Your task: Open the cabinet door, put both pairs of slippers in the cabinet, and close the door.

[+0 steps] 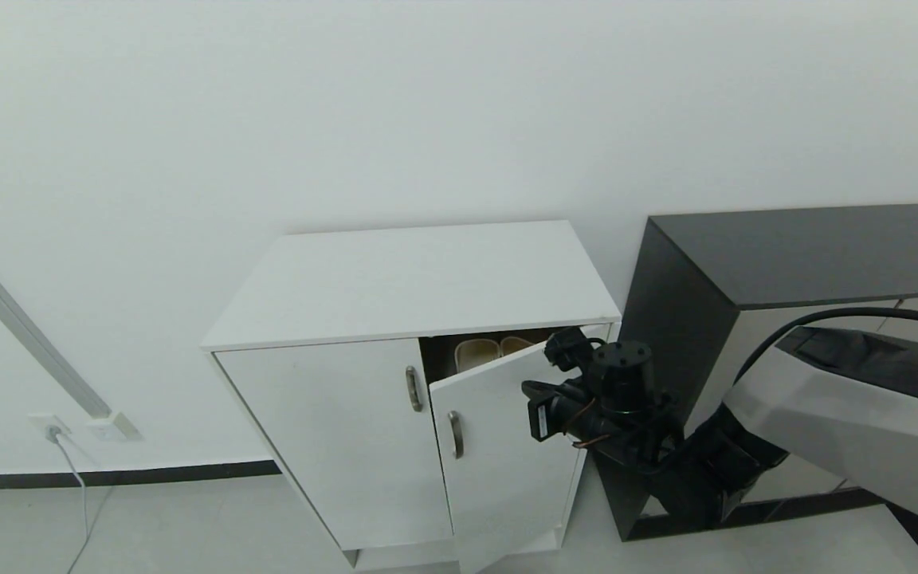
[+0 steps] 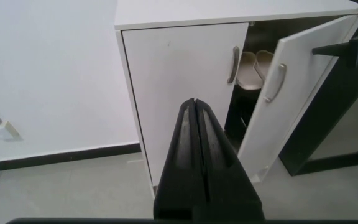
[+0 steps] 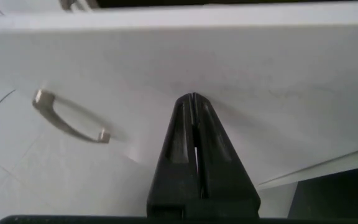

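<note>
Cabinet door [image 1: 507, 462] ajar, right gripper [image 3: 194, 99] pinched shut, tips against the door's outer face near its top, beige slippers [image 1: 478, 352] on the shelf inside, left gripper [image 2: 194, 103] closed, well apart

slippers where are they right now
In the head view the slippers sit inside the cabinet near its top, seen through the gap between the shut left door and the half-open right door.

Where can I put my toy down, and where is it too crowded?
The cabinet top is bare, between the wall and the dark table. The floor before the left door is bare too. Crowded: the narrow gap beside the right door, with slippers behind it and the right pincer at that door.
</note>
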